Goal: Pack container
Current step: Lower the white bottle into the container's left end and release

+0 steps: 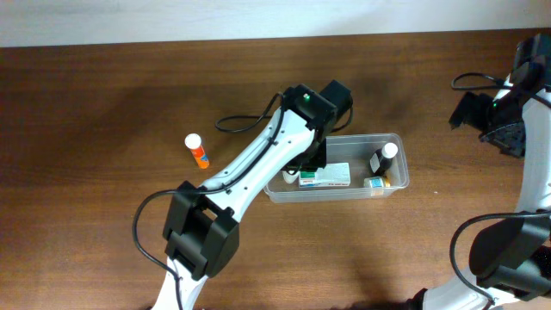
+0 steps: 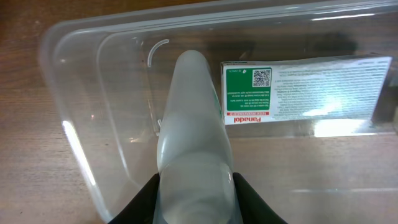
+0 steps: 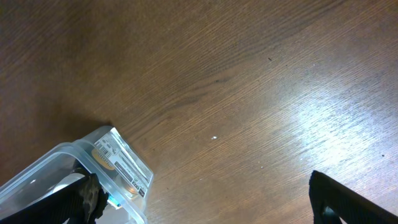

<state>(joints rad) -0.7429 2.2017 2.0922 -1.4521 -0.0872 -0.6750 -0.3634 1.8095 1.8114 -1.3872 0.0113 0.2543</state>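
Overhead: the container [image 1: 370,136] sits mid-table with the left arm [image 1: 258,159] stretched over its left end. A white-and-green box [image 1: 325,176] and a small capped bottle [image 1: 387,155] lie inside, and an orange bottle [image 1: 198,152] lies out on the table [image 1: 86,103].

Left wrist: the left gripper [image 2: 196,205] is clamped on a frosted bottle [image 2: 189,112] – tip pointing into the container's left end, just beside the box.

Right wrist: the right gripper [image 3: 205,193] has its fingers wide apart, holding nothing, over the wood – the container's corner shows at lower left.
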